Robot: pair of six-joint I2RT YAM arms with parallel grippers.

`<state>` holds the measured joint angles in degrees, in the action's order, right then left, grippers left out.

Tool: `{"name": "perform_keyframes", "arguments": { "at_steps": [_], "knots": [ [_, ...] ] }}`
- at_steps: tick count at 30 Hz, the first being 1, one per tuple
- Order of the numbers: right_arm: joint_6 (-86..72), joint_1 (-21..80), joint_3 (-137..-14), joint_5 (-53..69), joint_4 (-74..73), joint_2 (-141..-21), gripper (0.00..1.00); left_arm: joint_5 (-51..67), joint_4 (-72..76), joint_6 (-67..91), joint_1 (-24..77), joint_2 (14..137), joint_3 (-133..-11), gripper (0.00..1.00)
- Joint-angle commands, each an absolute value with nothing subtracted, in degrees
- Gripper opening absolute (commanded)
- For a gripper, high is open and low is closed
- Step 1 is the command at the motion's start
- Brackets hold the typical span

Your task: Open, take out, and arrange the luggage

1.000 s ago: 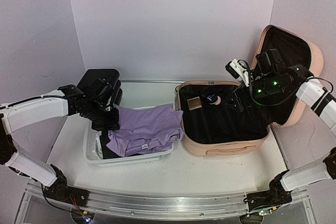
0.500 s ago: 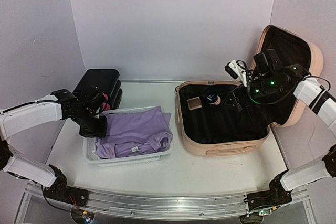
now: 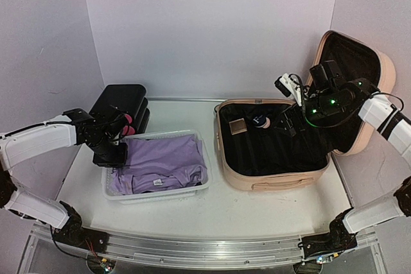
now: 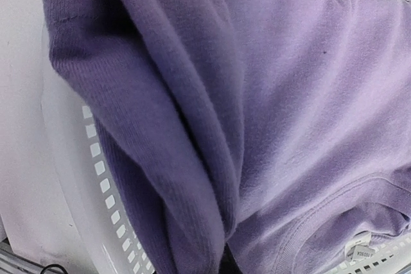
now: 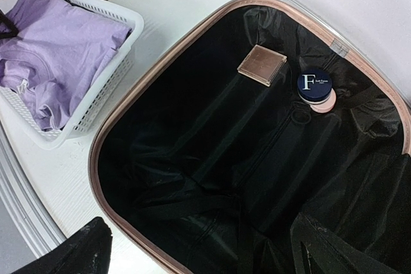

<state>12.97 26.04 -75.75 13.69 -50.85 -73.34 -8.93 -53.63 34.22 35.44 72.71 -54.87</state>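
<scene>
Tabletop (image 3: 270, 213): basket (image 3: 160, 194) holds purple shirt (image 3: 164, 162); open luggage (image 3: 276, 181) holds compact (image 3: 238, 126), jar (image 3: 259, 120).

A large white "F" stands on the dark blue lid of a small jar (image 5: 316, 86) near the far edge of the luggage (image 5: 212, 158). The fine print under it is too small to read, as is the neck tag (image 4: 359, 253) of the purple shirt (image 4: 308, 94).

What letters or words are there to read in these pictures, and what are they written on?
"F": big white letter on the dark blue lid of the round jar, which lies inside the luggage.
The small white line under that F is too small to read.
The white tag at the collar of the purple shirt has print too blurred to read.
Nothing else can be read.
</scene>
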Motion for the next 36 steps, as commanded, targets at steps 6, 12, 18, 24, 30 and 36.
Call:
{"name": "perform_keyframes", "arguments": {
  "at_steps": [6,12,18,24,30,36],
  "knots": [
    [12.0,26.3,-77.9,13.0,-50.1,-73.6,0.98,-16.1,-59.4,35.1,34.7,73.3,-55.4,0.31],
    [3.2,26.1,-80.7,-7.6,-56.3,-74.4,0.98,-24.3,-72.4,42.1,34.7,64.3,-63.9,0.76],
    [-4.3,23.4,-80.6,-12.2,-60.2,-71.7,0.98,-23.4,-68.4,36.8,34.7,51.4,-75.4,0.90],
    [-8.1,18.3,-80.6,-5.3,-61.6,-70.6,0.98,-18.6,-62.0,27.7,34.7,51.5,-83.5,0.97],
    [-7.5,17.7,-83.6,-0.5,-64.7,-70.4,0.98,-15.7,-58.3,22.0,34.7,53.1,-88.4,1.00],
    [-6.8,17.7,-87.1,2.1,-67.2,-69.4,0.98,-16.6,-55.5,18.8,34.7,55.6,-92.9,0.99]
  ]
}}
